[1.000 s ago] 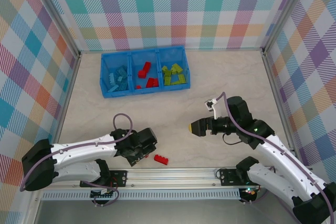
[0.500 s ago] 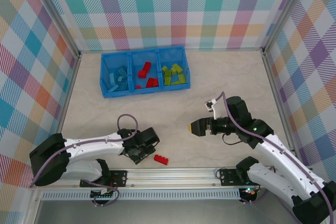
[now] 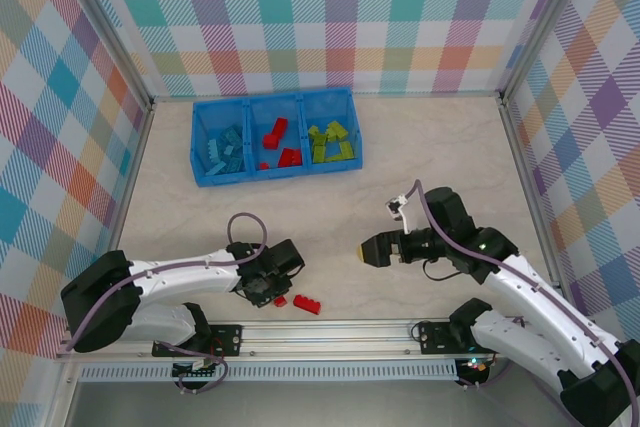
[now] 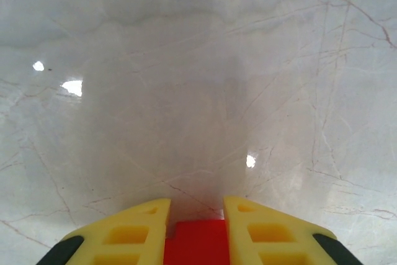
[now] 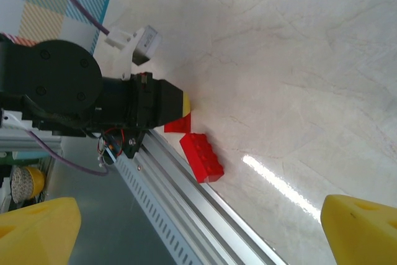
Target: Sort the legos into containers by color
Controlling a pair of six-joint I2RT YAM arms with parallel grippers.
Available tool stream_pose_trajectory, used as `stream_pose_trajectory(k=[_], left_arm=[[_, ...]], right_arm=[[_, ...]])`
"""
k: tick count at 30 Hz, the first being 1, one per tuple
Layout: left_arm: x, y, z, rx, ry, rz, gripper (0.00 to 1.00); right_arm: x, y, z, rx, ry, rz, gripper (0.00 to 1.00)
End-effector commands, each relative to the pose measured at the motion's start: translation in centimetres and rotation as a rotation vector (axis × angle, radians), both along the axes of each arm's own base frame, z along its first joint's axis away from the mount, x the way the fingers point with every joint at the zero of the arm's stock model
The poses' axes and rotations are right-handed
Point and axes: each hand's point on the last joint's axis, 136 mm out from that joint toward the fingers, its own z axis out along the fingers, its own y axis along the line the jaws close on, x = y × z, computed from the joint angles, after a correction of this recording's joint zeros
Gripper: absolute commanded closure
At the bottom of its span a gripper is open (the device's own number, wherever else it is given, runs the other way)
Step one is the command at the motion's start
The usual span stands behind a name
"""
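At the near edge of the table, just ahead of the aluminium rail, your left gripper sits low on the surface. Its jaws are narrowed onto a red lego, which fills the gap between the two yellow fingers. A second red lego lies loose just to its right, beside the rail. Your right gripper hovers over bare table, well apart from both, with its jaws spread wide. At the far side, the blue bin holds blue legos in its left compartment, red legos in the middle and green legos in the right.
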Motion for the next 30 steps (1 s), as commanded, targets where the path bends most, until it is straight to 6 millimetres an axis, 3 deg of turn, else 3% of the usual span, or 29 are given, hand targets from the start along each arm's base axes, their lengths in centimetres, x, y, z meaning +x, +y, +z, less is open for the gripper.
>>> stream_pose_trajectory(k=[1,6,8,12,16,19,25,28,30], left_arm=[[1.9,-0.5,0.5,0.006,-0.063,-0.022,0.85],[3.7,-1.7,2.4,-0.007,-0.12,-0.084,0.95],[5.2,-2.1,4.3,0.006,-0.188,-0.133,0.96],[10.4,-1.2,10.6,0.124,-0.426,-0.206,0.97],[16.8,0.7,16.6,0.284,-0.631,-0.221,0.97],[21.9,2.1,19.0,0.37,-0.724,-0.168,0.97],[32.7,2.3,18.4,0.387,-0.739,-0.104,0.96],[36.8,2.7,16.6,0.376,-0.696,-0.068,0.89],[38.7,2.7,15.7,0.367,-0.666,-0.057,0.78]], right_arm=[[-0.8,0.3,-0.5,-0.016,0.02,0.031,0.0],[-0.2,0.4,0.2,-0.009,-0.012,0.0,0.0],[0.2,0.4,0.7,0.003,-0.028,-0.02,0.0],[1.1,0.8,2.3,0.058,-0.107,-0.056,0.0],[4.1,-0.5,3.7,0.061,-0.24,-0.235,0.0],[5.6,-1.7,4.3,0.057,-0.312,-0.34,0.0],[5.7,-2.0,4.9,0.05,-0.323,-0.349,0.0],[5.3,-2.3,5.0,0.047,-0.302,-0.354,0.0],[5.1,-2.6,5.0,0.042,-0.293,-0.363,0.0]])
